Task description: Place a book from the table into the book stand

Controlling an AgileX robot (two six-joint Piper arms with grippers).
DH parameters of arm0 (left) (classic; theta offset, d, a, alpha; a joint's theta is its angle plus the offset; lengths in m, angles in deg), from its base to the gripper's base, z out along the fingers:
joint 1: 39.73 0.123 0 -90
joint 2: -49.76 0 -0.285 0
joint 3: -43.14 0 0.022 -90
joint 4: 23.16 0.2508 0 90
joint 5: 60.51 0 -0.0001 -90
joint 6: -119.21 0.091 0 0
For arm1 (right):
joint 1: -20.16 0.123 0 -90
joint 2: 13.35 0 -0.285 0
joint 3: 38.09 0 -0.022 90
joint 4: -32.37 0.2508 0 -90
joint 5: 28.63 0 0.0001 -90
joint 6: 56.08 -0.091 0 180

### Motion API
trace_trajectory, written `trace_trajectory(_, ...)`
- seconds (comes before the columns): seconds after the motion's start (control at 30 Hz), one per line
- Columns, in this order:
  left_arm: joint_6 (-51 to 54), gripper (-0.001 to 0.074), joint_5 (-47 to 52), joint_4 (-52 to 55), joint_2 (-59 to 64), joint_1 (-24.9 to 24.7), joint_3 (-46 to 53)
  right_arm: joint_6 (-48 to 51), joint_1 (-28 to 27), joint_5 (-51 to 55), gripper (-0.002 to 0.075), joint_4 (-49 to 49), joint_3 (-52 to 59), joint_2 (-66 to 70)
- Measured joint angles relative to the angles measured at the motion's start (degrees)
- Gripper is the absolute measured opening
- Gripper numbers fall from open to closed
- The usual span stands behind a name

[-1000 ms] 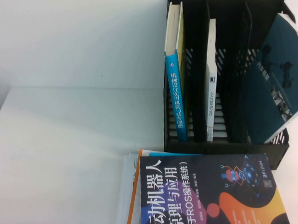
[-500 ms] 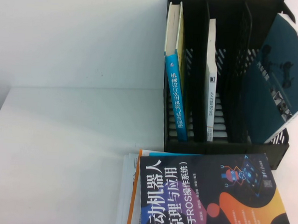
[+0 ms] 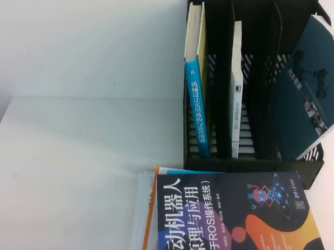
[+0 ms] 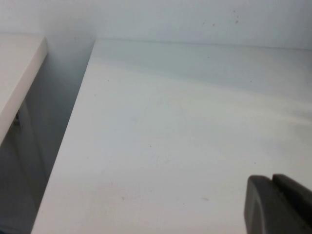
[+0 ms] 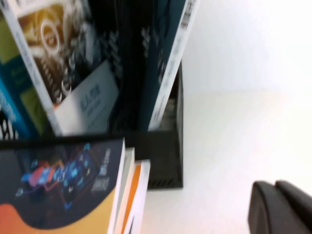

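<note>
In the book stand [image 3: 254, 163], three books; left hand [image 4: 280, 204] closed, empty; right hand [image 5: 282, 207] unclear.

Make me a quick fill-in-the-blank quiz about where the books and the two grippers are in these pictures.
1. The teal-backed book leans in the book stand's ____ slot.
2. The dark book with orange graphics lies flat in ____ of the stand.
3. The left gripper, over bare table, is ____.
4. The right gripper holds ____.

Missing words: rightmost; front; shut; nothing
</note>
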Motion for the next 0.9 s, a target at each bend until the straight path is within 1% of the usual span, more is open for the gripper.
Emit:
trace_trajectory(0.07,0.0,-0.0002,0.0,0.0,0.0,0.0,0.0,0.25,-1.0,0.71,-0.0003,-0.79,0.13,-2.88)
trace_trajectory(0.27,0.0,-0.0002,0.0,0.0,-0.14,0.0,0.0,0.25,-1.39,7.03,-0.0003,-2.0,0.13,-3.76)
trace_trajectory(0.4,0.0,-0.0002,0.0,0.0,-0.14,0.0,0.0,0.25,-1.39,7.78,-0.0003,-2.23,0.13,-3.76)
trace_trajectory(0.5,0.0,-0.0002,0.0,0.0,-0.14,0.0,0.0,-0.05,-1.39,8.47,-0.0003,-8.8,0.13,-3.76)
trace_trajectory(0.57,0.0,-0.0002,0.0,0.0,-0.14,0.0,0.0,-2.96,-1.39,9.4,-0.0003,-15.39,0.13,-3.76)
trace_trajectory(0.73,0.0,-0.0002,0.0,0.0,-0.14,0.0,0.0,-16.32,-1.39,9.6,-0.0003,-21.31,0.13,-3.76)
trace_trajectory(0.8,0.0,-0.0002,0.0,0.0,-0.14,0.0,0.0,-18.93,-1.39,9.91,-0.0003,-23.89,0.13,-3.76)
trace_trajectory(0.9,0.0,-0.0002,0.0,0.0,-0.14,0.0,0.0,-20.02,-1.39,11.04,-0.0003,-25.46,0.02,-3.76)
